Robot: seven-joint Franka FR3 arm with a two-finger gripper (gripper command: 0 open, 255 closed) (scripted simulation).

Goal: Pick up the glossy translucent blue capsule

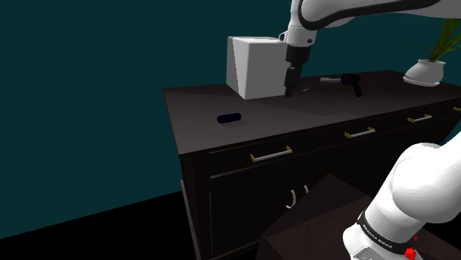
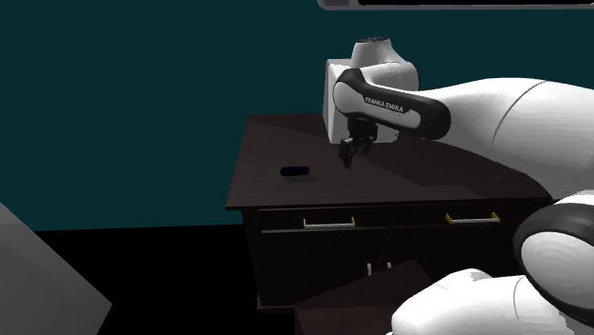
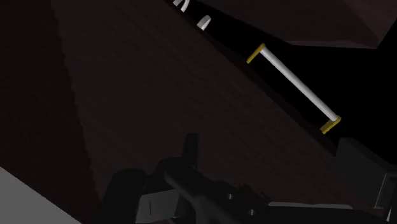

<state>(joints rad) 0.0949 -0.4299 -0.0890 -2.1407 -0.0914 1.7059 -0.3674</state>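
My tool [image 1: 289, 89] hangs over the surface [image 1: 266, 118] beside the white box [image 1: 255, 66], can't tell if apart or together, dark blue capsule [image 1: 230, 117] lying flat well apart from it, so nothing's grasped yet.

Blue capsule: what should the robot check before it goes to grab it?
1. Capsule easy to find: ok, it lies flat on the dark dresser top.
2. Room around the capsule: ok, nothing touches it, and the white box stands well apart.
3. Gripper above the capsule: not ok, it hangs next to the box, off to the shoulder view's right of the capsule.
4. Way across to the capsule: ok, bare dresser top lies between them.
5. Capsule held: not ok, it rests on the dresser, apart from the gripper.
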